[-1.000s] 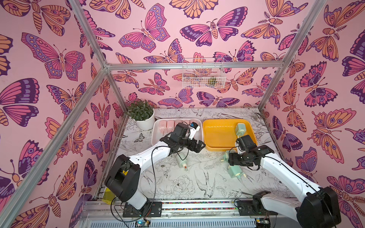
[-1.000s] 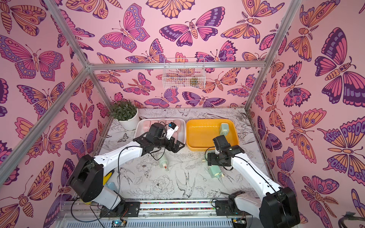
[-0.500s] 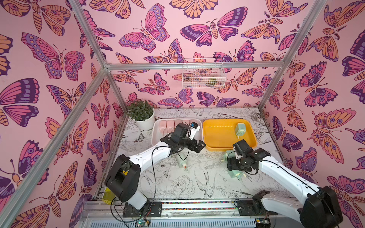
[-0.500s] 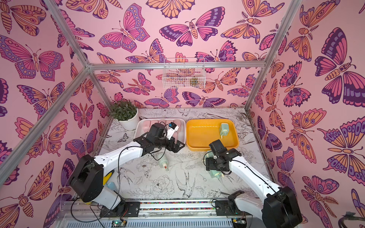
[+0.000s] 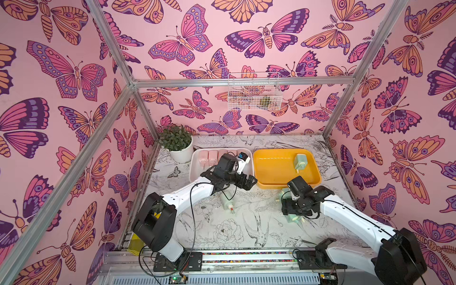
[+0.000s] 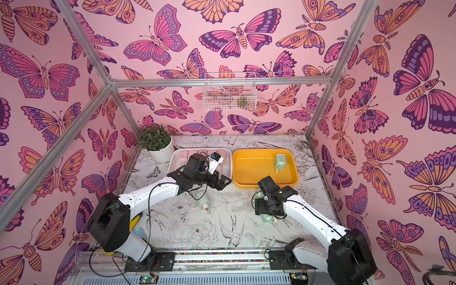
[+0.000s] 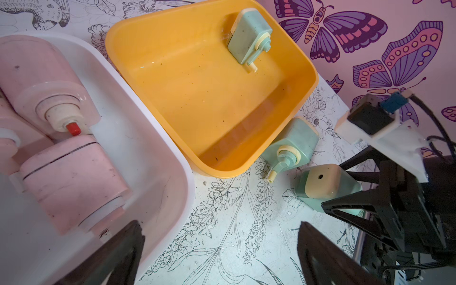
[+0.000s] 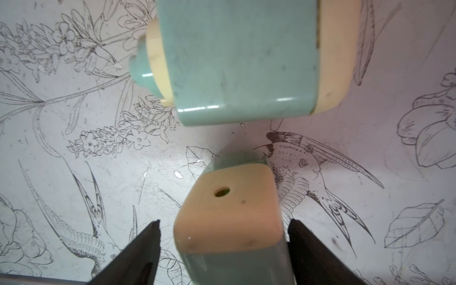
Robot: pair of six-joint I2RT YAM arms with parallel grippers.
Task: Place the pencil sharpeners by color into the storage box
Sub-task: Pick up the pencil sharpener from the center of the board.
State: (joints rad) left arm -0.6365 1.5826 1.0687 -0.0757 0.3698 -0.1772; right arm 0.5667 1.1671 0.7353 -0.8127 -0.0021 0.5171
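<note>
The storage box is two bins side by side at the back, white [image 5: 195, 170] and yellow [image 5: 271, 170]. Several pink pencil sharpeners [image 5: 212, 156] lie in the white bin [image 7: 148, 153]. One mint green sharpener [image 5: 299, 161] lies in the yellow bin [image 7: 197, 98]. My right gripper [image 8: 224, 244] is open, with its jaws either side of a green sharpener [image 8: 227, 209] lying on its side; a gap shows on one side. A second green sharpener [image 8: 241, 61] lies just beyond it. A third [image 5: 227, 201] lies under my left arm. My left gripper [image 7: 219, 246] hangs open and empty at the bins' front edge.
A potted plant [image 5: 179, 145] stands at the back left, beside the white bin. A wire basket [image 5: 254, 95] hangs on the back wall. The metal frame posts and butterfly walls close in the table on three sides.
My right gripper has moved toward the table's front and down, so its jaws now straddle the green sharpener lying on its side. The left arm has not moved.
</note>
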